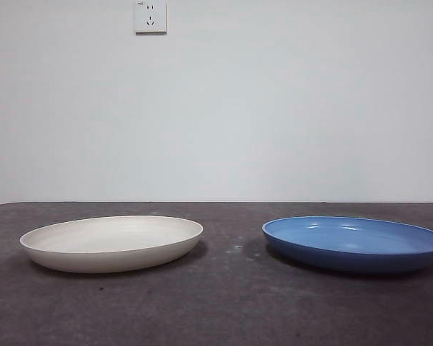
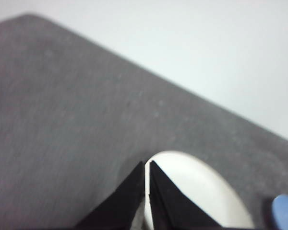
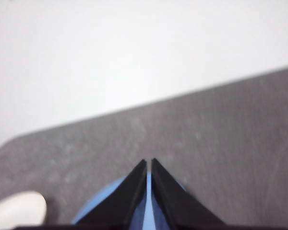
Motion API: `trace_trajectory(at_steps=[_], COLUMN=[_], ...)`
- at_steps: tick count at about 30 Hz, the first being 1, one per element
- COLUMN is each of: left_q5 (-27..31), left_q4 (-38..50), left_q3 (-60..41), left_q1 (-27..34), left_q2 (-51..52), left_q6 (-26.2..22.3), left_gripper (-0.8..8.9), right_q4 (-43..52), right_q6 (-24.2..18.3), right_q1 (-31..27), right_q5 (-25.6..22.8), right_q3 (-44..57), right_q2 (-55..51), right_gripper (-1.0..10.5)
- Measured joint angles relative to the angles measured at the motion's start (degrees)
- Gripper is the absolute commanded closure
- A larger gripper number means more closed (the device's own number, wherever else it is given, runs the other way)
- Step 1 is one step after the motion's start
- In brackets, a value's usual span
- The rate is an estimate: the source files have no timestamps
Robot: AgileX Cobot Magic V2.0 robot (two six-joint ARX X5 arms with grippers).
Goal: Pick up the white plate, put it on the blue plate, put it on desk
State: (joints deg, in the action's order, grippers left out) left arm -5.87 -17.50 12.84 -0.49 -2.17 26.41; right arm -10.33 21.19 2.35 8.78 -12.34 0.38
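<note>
The white plate [image 1: 112,241] lies flat on the desk [image 1: 224,303] at the left of the front view, and the blue plate [image 1: 355,243] lies flat at the right, a gap between them. Neither arm shows in the front view. My left gripper [image 2: 147,165] is shut, hanging high above the white plate [image 2: 201,191], with a sliver of the blue plate [image 2: 285,211] at the edge. My right gripper [image 3: 149,163] is shut too, high above the blue plate [image 3: 103,203], with the white plate [image 3: 17,208] off to one side.
A white wall with a power socket [image 1: 150,16] stands behind the desk's far edge. Bare desk surface lies between the plates and in front of them.
</note>
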Motion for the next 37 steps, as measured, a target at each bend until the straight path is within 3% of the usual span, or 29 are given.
trace_trajectory(at_steps=[8,12,26,32,37], left_q5=[-0.3,-4.8,-22.9,-26.3,-26.5], left_q4=[-7.6,-12.8,-35.1,-39.1,-39.6], left_q3=[13.2,20.0,38.8,41.0,41.0], left_q1=[0.0,0.0,-1.7,-5.9,-7.1], left_q2=[-7.7,-13.4,-35.5,-38.4,-38.6], left_q6=[-3.9,-7.8,-23.8,-26.7,-27.6], left_gripper=[7.99,7.99,7.99,7.99,7.98], right_q4=[-8.5,-14.6,-45.9,-52.4,-53.5], right_q6=[-3.1,-5.3,-18.0,-22.0,-23.5], right_q1=[0.0,0.0,0.0,1.0,2.2], right_q5=[-0.9,-0.4,15.9,20.7,21.1], right_q3=[-12.4,-19.2,-42.2,-43.9,-43.9], right_q2=[6.2,11.7,34.9,38.0,38.1], right_gripper=[9.4,9.4,9.4,9.4,9.4])
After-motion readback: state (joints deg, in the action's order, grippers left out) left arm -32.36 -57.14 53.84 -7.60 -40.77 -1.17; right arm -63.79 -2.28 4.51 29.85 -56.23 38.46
